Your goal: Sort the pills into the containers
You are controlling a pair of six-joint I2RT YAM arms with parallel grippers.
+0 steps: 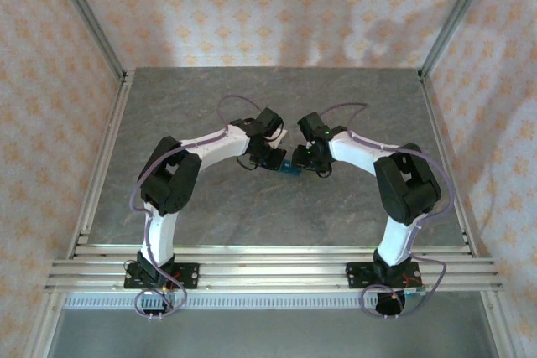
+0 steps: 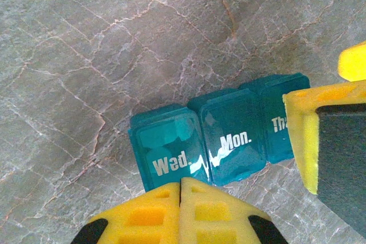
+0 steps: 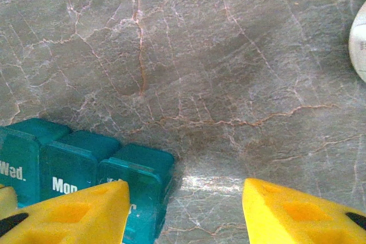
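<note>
Progress on the sorting looks slight, judging by what lies on the table (image 2: 86, 55). The teal pill box (image 2: 229, 135) sits flat on the grey marbled surface at mid-table, between the two arms. Its three compartments read "Wed.", "Mon." and a partly covered "Th". All three lids appear to be down. No loose pills can be seen on the surface around it, and I cannot tell through the tinted plastic whether any are inside. The left gripper (image 2: 180, 184) has its yellow fingers pressed together with nothing between them. Its tips are at the near edge of the box, by the seam between "Wed." and "Mon."; whether they touch the lid is unclear. The right gripper (image 3: 186, 190) has its fingers apart with part of the box and bare table between them, and one finger is over the "Th" end of the box. A white round thing (image 3: 359, 38) shows at the edge of the right wrist view, too cropped to name. In my judgement, opening a lid comes next, and finding, picking and dropping the pills is all left to do.
</note>
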